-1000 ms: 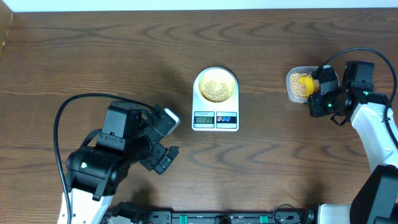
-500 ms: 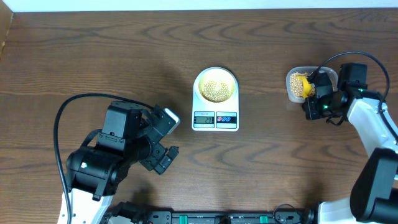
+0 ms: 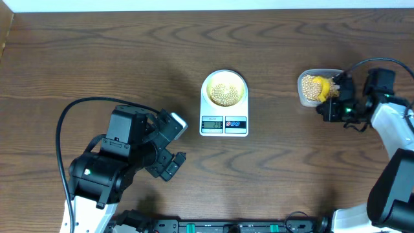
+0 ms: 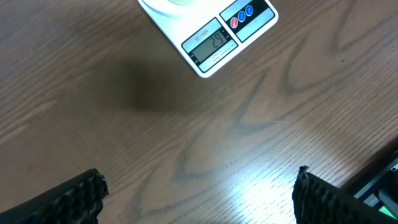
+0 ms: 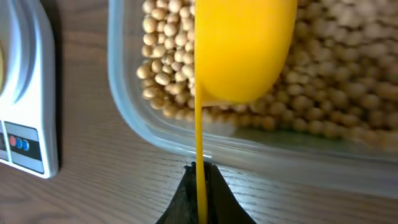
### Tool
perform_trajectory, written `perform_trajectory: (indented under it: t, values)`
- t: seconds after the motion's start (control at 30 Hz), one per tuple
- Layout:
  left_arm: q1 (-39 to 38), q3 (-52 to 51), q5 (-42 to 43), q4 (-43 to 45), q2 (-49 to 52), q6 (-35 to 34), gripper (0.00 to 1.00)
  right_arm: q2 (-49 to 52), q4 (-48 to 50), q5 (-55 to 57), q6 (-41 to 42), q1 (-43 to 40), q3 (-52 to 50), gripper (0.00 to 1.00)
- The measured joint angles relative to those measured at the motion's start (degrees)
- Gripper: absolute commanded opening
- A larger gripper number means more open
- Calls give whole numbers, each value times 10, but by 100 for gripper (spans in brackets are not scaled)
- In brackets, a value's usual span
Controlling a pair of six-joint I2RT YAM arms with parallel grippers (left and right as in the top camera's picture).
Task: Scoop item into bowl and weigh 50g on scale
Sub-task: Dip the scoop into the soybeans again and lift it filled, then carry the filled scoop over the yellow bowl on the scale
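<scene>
Right end effector point(image 5: 200, 186) shifted downward, clenching yellow scoop point(image 5: 242, 50); left end effector point(image 4: 199, 199) released above wood-grain table point(image 3: 291, 175).

Dark wood-grain table point(image 3: 291, 175); clear plastic tub point(image 5: 143, 127), yellow scoop point(image 5: 242, 50) inside it

Bright even light, glare on the table point(image 4: 261, 183), yellow scoop point(image 5: 242, 50) blurred, beans point(image 5: 163, 70) beside it sharper.

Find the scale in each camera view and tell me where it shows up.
Overhead: scale at the table's centre.
Left wrist: scale at top centre, only its front edge in view, display reading 29.
Right wrist: scale at the far left edge, beside the clear tub.
Shared landmark: its red and blue buttons.
</scene>
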Motion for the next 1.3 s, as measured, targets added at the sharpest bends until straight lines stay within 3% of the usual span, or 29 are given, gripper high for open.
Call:
perform_trajectory:
  t: [0.6, 0.97, 1.3]
  values:
    - [0, 0, 0, 0, 0, 0, 98, 0, -24, -228, 26, -120, -1, 1]
    - [0, 0, 0, 0, 0, 0, 98, 0, -22, -297, 74, -116, -1, 1]
    - [0, 0, 0, 0, 0, 0, 98, 0, -17, -313, 106, -23, -1, 1]
